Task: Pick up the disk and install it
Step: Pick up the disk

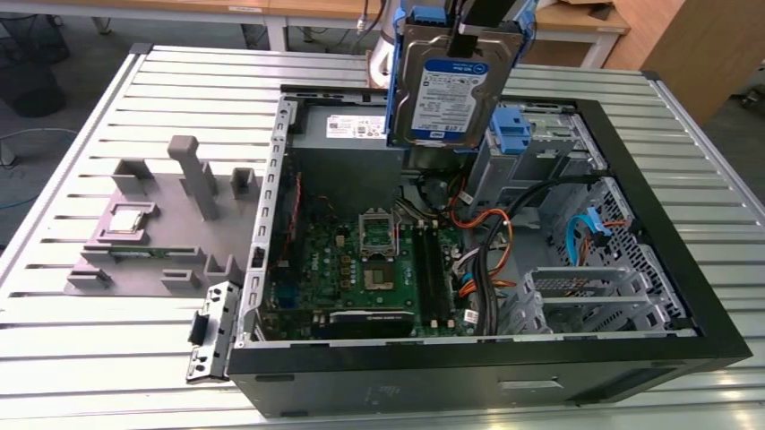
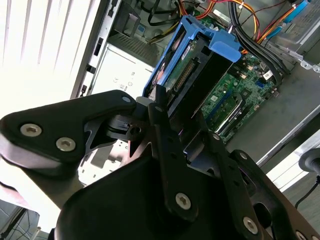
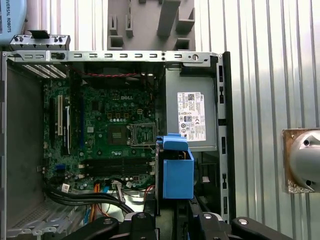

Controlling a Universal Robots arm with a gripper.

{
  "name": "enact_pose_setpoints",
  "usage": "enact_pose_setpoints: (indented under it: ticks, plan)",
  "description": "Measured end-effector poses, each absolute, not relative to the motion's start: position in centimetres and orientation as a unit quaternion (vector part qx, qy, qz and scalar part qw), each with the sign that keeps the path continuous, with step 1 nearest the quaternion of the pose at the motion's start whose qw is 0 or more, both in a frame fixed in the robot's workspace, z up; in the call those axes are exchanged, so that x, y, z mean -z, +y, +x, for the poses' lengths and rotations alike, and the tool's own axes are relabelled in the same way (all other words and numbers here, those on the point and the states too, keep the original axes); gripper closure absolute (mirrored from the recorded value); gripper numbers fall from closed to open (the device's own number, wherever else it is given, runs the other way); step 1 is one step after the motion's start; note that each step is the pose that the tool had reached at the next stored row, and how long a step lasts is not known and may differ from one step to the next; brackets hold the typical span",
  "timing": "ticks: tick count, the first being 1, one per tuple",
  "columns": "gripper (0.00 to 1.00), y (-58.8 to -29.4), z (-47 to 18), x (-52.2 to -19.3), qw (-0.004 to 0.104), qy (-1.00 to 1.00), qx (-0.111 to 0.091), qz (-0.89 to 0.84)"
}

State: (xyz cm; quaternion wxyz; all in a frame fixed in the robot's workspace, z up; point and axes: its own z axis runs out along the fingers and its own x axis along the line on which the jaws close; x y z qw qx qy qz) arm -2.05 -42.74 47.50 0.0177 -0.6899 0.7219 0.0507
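Note:
The disk (image 1: 449, 85), a silver hard drive with a white and dark blue label in a blue plastic carrier, hangs upright above the back of the open computer case (image 1: 669, 269). My gripper (image 1: 468, 29) is shut on its upper edge. In the second wrist view the black fingers (image 2: 162, 130) clamp the disk (image 2: 200, 65), with the motherboard below it. In the first wrist view the disk's blue carrier (image 3: 176, 172) shows end-on, beside the power supply and over the motherboard's edge, held by my gripper (image 3: 172, 217).
Inside the case lie the green motherboard (image 1: 358, 269), the grey power-supply box (image 3: 192, 117) with a white sticker, cable bundles (image 1: 502, 233) and a drive bay with a blue latch (image 1: 511, 130). A grey fixture (image 1: 167, 224) stands on the slatted table (image 1: 72, 340) at the exterior view's left.

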Motion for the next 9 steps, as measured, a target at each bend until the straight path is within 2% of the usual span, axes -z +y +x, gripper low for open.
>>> enact_pose_setpoints:
  ticks: [9]
  plan:
    - [0.65,-43.52,-2.05,-47.50,0.018,0.722,-0.051,-0.690]
